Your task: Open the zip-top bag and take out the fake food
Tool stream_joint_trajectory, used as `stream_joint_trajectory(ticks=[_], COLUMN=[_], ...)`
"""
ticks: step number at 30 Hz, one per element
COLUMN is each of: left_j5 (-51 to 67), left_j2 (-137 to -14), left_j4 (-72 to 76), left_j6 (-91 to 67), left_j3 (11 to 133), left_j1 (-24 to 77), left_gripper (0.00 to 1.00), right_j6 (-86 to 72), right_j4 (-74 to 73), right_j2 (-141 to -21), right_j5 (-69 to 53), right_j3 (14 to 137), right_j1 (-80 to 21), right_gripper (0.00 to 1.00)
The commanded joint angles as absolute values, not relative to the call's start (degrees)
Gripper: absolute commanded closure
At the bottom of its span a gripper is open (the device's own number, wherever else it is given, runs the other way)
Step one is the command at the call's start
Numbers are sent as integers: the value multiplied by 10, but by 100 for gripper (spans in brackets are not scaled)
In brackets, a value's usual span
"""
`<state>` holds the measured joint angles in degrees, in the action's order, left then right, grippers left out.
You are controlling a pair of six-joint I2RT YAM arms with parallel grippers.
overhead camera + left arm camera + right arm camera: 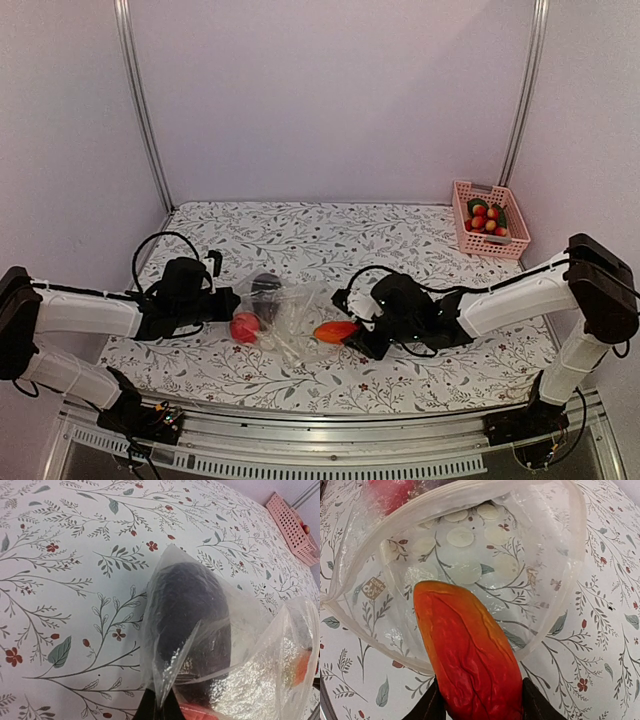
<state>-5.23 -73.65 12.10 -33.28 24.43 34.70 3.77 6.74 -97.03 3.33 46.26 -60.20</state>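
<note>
**Both claws clamped: the left on the zip-top bag, the right on an orange-red pepper at the bag's mouth.**

In the top view the zip-top bag (pixel 287 318) lies toward 6 o'clock on the flower-patterned table (pixel 400 240), between the two arms. The left gripper (pixel 226 305), at the bag's 9 o'clock, is pinched together on a fold of its plastic. The right gripper (pixel 354 338), at the bag's 3 o'clock, is closed on the orange-red pepper (pixel 470 650), one finger on each side. The pepper's tip lies across the lower lip of the gaping mouth; whether it is inside cannot be told. A red round piece (pixel 244 327) and a dark piece (pixel 187 625) sit inside the bag near the left claw. The pink basket (pixel 462 212), holding small fruits (pixel 484 219), stands at the table's 2 o'clock corner, well apart.
</note>
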Motion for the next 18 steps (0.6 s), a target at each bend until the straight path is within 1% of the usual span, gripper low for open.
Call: stream_joint_trajectory(ticks=[1,5,10,12,18], left_j5=[-57,-47,-36,-34,-26], left_j2=[-740,-746,-750,-750,-752], left_j4=[121,130,139,141,150], left_j6=[-340,-342,-341,-340,-341], left_j3=[244,244,243,243,243], left_j1=[341,339,337,337,335], left_gripper=[100,100,100,100,100], right_j6=[4,-24,-38,-49,-76], right_j4=[69,77,74,73,68], right_j2=[-915,-881,-860,-858,-882], right_j5=[27,12,-10,-24,-30], right_j3=[458,473,512,529,580], right_j1=[-555,-493,-377,-319,-198], right_gripper=[73,72,71,70,70])
